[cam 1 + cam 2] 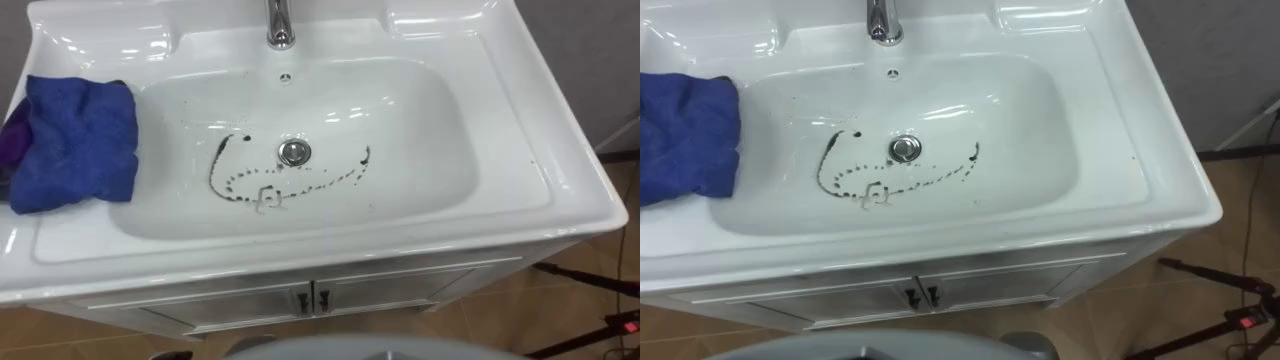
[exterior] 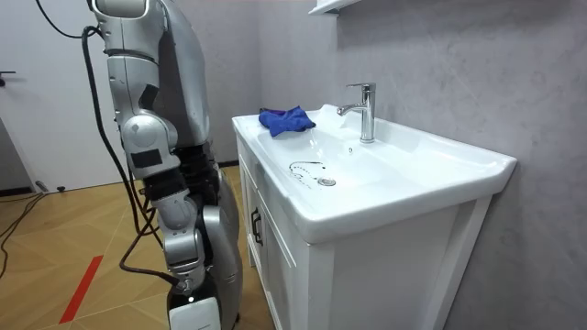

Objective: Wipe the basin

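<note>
A washroom; white basin [image 1: 560,190] on a cabinet [image 2: 275,247] with chrome tap [image 2: 365,110]; grey wall [image 2: 459,64]

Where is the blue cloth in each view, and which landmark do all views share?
Left eye view: the blue cloth lies at the left edge, on the left rim of the basin.
Right eye view: the blue cloth at the left edge, cut by the frame.
Room view: the blue cloth on the basin's far corner, to the room view's left of the faucet.
Shared landmark: the faucet.

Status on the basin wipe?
Right hand hangs low at its side. Blue cloth on basin left rim, unheld. Dark marks ring the drain. Nothing in the way.
</note>
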Robot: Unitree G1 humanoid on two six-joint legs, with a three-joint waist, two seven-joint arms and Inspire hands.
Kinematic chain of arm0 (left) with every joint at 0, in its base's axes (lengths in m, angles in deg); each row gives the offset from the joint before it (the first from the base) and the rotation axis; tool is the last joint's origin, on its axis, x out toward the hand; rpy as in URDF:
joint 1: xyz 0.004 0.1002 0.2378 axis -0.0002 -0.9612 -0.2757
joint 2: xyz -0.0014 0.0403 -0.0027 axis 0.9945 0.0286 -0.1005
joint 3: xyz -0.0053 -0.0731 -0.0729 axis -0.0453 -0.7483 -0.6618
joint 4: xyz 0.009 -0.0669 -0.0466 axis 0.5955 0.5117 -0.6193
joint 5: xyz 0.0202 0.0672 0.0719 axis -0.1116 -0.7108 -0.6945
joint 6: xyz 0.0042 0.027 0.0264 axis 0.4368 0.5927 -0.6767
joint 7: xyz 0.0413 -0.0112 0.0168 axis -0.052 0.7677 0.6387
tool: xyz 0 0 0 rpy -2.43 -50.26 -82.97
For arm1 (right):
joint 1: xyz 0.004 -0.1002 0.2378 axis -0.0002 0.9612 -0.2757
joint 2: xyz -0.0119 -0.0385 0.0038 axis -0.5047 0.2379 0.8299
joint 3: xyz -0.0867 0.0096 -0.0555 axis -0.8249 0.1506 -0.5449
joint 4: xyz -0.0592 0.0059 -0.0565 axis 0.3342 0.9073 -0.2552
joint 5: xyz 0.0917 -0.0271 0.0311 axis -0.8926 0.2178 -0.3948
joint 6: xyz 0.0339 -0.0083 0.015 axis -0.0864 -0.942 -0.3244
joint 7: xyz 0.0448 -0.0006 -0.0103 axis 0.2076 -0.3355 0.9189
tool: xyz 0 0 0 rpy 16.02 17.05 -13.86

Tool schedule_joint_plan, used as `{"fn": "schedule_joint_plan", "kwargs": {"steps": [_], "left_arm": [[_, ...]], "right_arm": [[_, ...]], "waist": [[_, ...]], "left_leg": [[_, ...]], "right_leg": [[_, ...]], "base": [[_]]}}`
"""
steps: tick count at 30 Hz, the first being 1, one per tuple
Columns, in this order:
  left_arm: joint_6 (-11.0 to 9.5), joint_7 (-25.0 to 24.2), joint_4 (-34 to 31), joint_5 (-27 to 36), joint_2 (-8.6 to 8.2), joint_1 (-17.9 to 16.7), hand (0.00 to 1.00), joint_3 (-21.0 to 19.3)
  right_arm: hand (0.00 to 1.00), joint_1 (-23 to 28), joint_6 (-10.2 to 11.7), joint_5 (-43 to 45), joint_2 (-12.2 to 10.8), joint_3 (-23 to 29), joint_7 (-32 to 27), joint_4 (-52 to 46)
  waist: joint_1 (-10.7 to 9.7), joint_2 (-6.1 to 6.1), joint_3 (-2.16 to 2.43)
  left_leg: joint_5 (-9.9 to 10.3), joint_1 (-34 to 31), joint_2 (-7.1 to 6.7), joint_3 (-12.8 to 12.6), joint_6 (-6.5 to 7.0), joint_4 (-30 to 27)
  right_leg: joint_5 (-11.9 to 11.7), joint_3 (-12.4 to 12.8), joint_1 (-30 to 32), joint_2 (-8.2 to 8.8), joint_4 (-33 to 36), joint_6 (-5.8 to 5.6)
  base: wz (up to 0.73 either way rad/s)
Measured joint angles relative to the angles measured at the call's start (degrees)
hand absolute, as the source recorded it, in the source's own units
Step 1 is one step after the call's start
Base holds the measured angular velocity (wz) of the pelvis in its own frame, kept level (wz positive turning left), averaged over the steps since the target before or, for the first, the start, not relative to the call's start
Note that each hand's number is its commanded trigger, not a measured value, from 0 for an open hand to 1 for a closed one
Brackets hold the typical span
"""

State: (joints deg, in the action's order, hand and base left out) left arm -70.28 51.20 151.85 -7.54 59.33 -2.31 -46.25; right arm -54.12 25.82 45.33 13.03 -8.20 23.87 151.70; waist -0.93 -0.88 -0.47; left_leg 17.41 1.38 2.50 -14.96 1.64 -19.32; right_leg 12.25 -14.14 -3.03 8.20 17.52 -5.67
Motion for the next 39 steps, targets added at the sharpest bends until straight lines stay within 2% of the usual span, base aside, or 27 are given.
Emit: {"fn": "schedule_joint_plan", "kwargs": {"steps": [12,24,30,39], "left_arm": [[-0.07,0.27,-0.07,0.07,-0.01,0.19,0.00,1.10],[0.38,0.14,0.01,-0.49,-0.12,0.02,0.00,0.97],[1.23,-0.01,-0.05,-1.67,-0.21,-0.05,0.00,0.99],[1.15,0.18,-0.09,0.76,-0.21,0.06,0.00,1.06]], "right_arm": [[0.00,0.11,0.00,-1.40,-0.15,-0.07,0.68,0.67],[0.00,-0.09,-0.09,-1.23,-0.24,-0.06,0.80,1.60],[0.00,-0.10,-1.25,-1.23,-0.48,-0.04,0.86,1.63],[0.00,-0.38,-1.24,-1.28,-0.48,-0.08,1.38,1.59]], "waist": [[-0.34,0.06,0.00],[0.21,0.04,0.00],[0.26,0.14,0.03],[-0.16,-0.11,0.05]], "left_leg": [[-0.02,-0.04,0.12,0.10,-0.07,-0.21],[-0.05,-0.08,0.17,0.02,-0.12,-0.25],[-0.07,-0.15,0.18,0.10,-0.12,-0.28],[-0.04,-0.21,0.18,0.17,-0.14,-0.23]], "right_leg": [[0.00,0.03,-0.17,-0.08,0.13,0.00],[0.00,0.01,-0.16,-0.17,0.14,0.01],[0.00,-0.04,-0.11,-0.16,0.16,0.01],[-0.01,-0.12,-0.05,-0.18,0.11,0.01]], "base": [[0.00],[0.00],[0.00],[0.00]]}}
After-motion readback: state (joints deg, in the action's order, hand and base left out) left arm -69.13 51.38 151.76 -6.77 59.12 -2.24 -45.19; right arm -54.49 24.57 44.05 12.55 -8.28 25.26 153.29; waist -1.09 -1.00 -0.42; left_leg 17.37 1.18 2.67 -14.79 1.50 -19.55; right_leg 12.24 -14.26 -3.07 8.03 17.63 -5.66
